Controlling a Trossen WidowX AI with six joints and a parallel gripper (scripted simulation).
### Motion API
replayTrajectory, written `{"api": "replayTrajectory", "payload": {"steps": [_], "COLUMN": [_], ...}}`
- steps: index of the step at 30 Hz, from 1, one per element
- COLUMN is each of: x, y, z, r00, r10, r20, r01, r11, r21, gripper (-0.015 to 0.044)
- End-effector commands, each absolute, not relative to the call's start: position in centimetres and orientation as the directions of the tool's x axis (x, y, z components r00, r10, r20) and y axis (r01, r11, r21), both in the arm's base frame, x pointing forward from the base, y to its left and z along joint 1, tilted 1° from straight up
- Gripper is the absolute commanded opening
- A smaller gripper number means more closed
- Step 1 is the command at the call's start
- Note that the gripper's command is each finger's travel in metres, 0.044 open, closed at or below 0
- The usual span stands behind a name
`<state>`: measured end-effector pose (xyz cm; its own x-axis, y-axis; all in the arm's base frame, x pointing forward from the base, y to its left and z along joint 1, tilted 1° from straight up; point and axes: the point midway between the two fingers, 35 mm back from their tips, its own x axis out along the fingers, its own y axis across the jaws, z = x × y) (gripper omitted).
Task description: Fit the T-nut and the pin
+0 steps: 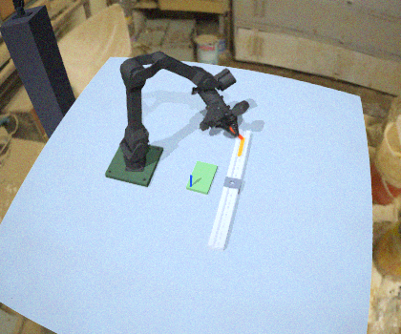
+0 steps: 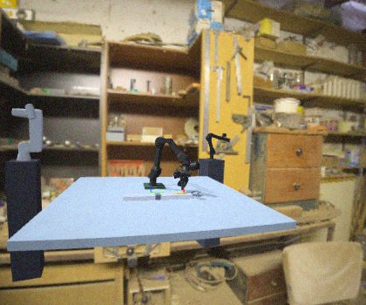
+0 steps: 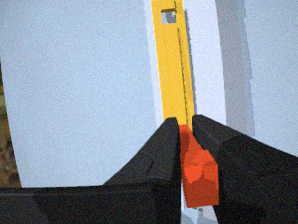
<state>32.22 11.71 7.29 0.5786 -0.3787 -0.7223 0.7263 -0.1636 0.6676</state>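
My gripper is shut on the orange handle of the brass T-nut. The nut is a long yellow bar with a small hole at its far end; it lies along the slot at the far end of the white aluminum rail. The handle tilts up into the fingers. The dark bracket sits across the rail near its middle, well down the rail from the nut. The blue pin stands on the green tray left of the rail.
The arm's green base plate is left of the tray. A dark blue post stands at the table's far left corner, another post behind the arm. The table edges drop off to workshop clutter.
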Motion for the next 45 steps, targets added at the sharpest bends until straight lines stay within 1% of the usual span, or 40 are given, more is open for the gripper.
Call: {"api": "replayTrajectory", "payload": {"steps": [1,45], "x": [32.33,32.73], "y": [11.78,11.81], "z": [7.38,7.49], "r00": [0.572,0.482], "r10": [-0.375,-0.355], "r20": [-0.730,-0.801], "r01": [0.732,0.806], "r11": [-0.168,-0.178], "r21": [0.660,0.564], "gripper": [-0.0150,-0.0150]}}
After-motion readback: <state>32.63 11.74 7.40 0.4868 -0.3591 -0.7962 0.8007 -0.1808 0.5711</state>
